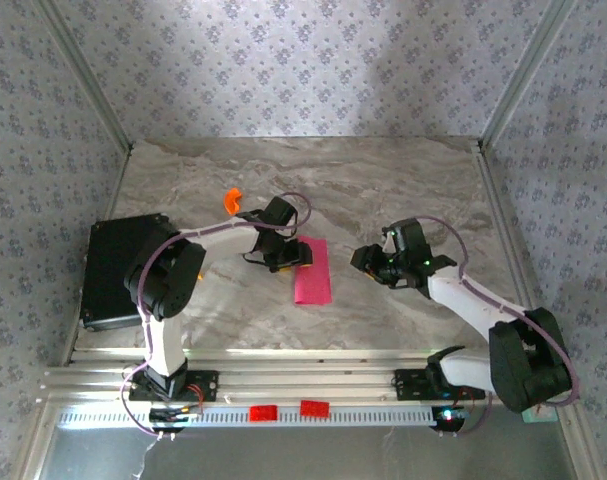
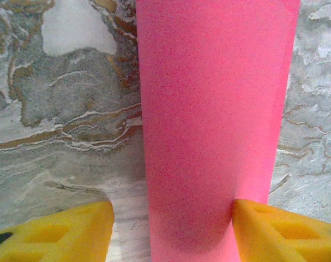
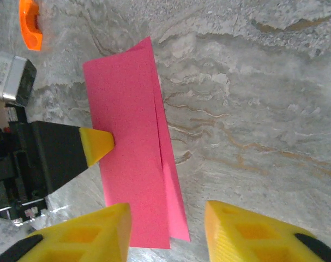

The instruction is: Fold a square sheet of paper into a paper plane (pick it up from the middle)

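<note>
My left claw (image 1: 289,256) stands at the far left edge of the thin magenta-pink sheet of paper (image 1: 313,272). The paper lies flat near the middle of the grey-veined marble table (image 1: 403,190) as a long rectangle. From above I cannot read the spread of the left fingers. My left wrist camera settles it: the yellow foam pads (image 2: 274,232) are set wide apart with the pink strip (image 2: 214,120) running between them. The strip's edge meets the right-hand pad, and bare marble shows before the other. Nothing is clamped.

My right wrist camera adds that the paper (image 3: 132,164) is two layers folded over, the lower edge peeking out along one long side. It also shows one yellow left fingertip (image 3: 97,144) resting on the opposite edge.

My right claw (image 1: 366,260) hovers apart from the paper on its right. Its pads (image 3: 247,234) are partly open and empty.

A small curved orange plastic piece (image 1: 232,200) lies beyond the left claw.
</note>
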